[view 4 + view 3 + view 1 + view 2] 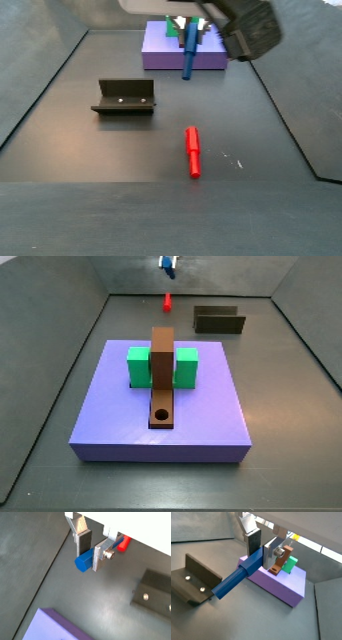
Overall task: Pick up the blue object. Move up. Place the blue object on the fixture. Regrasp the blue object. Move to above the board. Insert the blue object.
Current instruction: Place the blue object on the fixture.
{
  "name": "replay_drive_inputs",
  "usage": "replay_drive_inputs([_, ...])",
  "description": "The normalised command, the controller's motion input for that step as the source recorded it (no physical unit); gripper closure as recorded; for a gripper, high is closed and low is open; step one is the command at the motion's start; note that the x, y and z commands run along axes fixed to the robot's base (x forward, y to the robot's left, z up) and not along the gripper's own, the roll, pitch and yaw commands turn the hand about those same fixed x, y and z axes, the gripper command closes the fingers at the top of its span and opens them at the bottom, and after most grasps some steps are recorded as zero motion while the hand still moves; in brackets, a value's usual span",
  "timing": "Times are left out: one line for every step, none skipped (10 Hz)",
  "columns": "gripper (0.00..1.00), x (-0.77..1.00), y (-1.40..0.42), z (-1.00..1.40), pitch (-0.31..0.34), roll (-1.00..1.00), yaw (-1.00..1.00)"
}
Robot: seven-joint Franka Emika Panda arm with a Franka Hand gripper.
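Your gripper (263,553) hangs high above the floor, its fingers (81,539) clamped on the blue object (238,577), which slants down from between the pads, clear of everything; in a side view you see the blue object (190,53) in the air in front of the board (163,55); the fixture (124,97) stands apart, and the red peg (193,151) lies on the floor; the board (162,406) carries the brown bar (163,376) and green blocks (139,366).

gripper (264,553): 2 flat silver plate fingers (81,531) — each faced with a dark pad
screws: a round silver fastener shows on 1 finger plate in both wrist views
mount: white body above the fingers
housing (249,28): dark grey, boxy — edges blurred in a side view
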Motion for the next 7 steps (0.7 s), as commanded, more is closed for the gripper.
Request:
replay_drive_inputs([1.0, 0.0, 0.0, -0.04, 0.0, 0.0, 0.0])
replay_drive_inputs([1.0, -0.07, 0.26, 0.03, -0.157, -0.35, -0.03])
replay_drive_inputs([1.0, 0.0, 0.0, 0.0, 0.0, -0.01, 0.0])
replay_drive_inputs([1.0, 0.0, -0.06, -0.13, -0.046, -0.18, 0.0])
replay_drive_inputs([1.0, 0.35, -0.02, -0.09, -0.011, -0.46, 0.0])
replay_drive_inputs([1.0, 0.75, -0.05, 0.0, 0.0, -0.65, 0.0])
replay_drive_inputs([1.0, 0.83, -0.11, 0.0, 0.0, -0.58, 0.03])
